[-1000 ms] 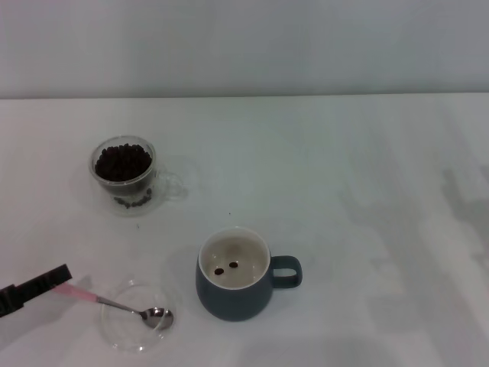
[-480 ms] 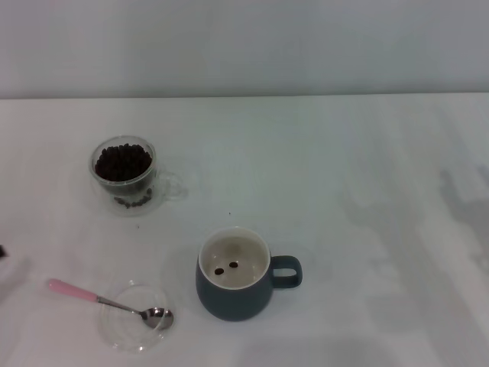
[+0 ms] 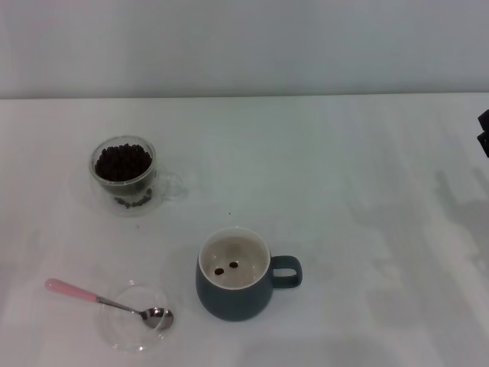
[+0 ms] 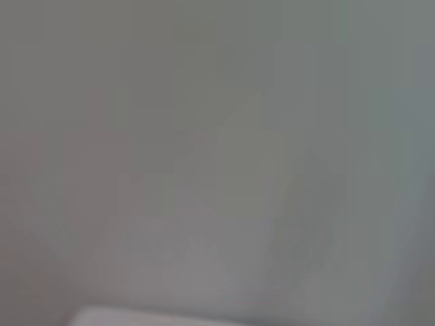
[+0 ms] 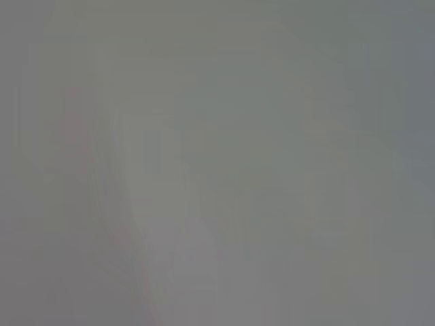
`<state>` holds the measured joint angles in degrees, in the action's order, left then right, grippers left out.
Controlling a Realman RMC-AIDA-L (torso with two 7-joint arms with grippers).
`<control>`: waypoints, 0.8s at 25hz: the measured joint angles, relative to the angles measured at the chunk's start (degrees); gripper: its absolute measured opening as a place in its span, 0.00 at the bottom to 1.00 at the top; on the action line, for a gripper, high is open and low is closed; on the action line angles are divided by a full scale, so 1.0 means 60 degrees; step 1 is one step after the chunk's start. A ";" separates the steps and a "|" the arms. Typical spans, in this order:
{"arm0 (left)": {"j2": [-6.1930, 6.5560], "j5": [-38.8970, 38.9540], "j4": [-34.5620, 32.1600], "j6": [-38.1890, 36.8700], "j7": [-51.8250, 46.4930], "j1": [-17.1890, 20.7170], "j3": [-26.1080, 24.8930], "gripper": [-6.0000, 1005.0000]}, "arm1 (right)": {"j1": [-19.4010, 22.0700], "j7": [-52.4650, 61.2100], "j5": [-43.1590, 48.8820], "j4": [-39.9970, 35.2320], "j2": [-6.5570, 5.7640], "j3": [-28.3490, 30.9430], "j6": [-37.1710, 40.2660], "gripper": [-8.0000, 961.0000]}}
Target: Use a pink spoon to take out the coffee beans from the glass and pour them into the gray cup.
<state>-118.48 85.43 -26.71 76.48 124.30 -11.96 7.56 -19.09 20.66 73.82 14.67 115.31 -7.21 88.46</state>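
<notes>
The pink spoon (image 3: 107, 302) lies on the white counter (image 3: 344, 229), its slim pale pink handle pointing away toward the left edge and its shiny metal bowl resting inside a flat clear glass dish (image 3: 131, 321). Just to the right of the dish stands the gray cup (image 3: 238, 275), a rounded dark blue-gray mug with a cream-white inside and its loop handle turned to the right; two coffee beans (image 3: 226, 268) lie on its bottom. Farther back and to the left stands the glass (image 3: 128, 176), a small clear double-walled cup with a clear side handle, filled nearly to the rim with dark, almost black beans; a few more show low down between its walls. A single dark speck sits on the counter between the glass and the gray cup.

Only a sliver of the right tool (image 3: 484, 131) shows, a dark shape at the right edge of the head view, well apart from the gray cup and farther still from the spoon; whether it is open or closed I cannot tell. The left tool is out of sight. Both wrist views show only a plain gray blur. No writing or label shows on anything.
</notes>
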 joint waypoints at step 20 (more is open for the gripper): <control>-0.0047 0.1431 0.1240 -0.0779 0.2495 -0.0719 -0.0123 0.86 | -0.0031 -0.0098 -0.0014 0.0507 0.0000 0.0122 -0.0784 0.81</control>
<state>-118.76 94.01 -19.28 71.80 139.26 -16.27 6.82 -19.28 20.07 73.74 17.72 115.31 -6.48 83.75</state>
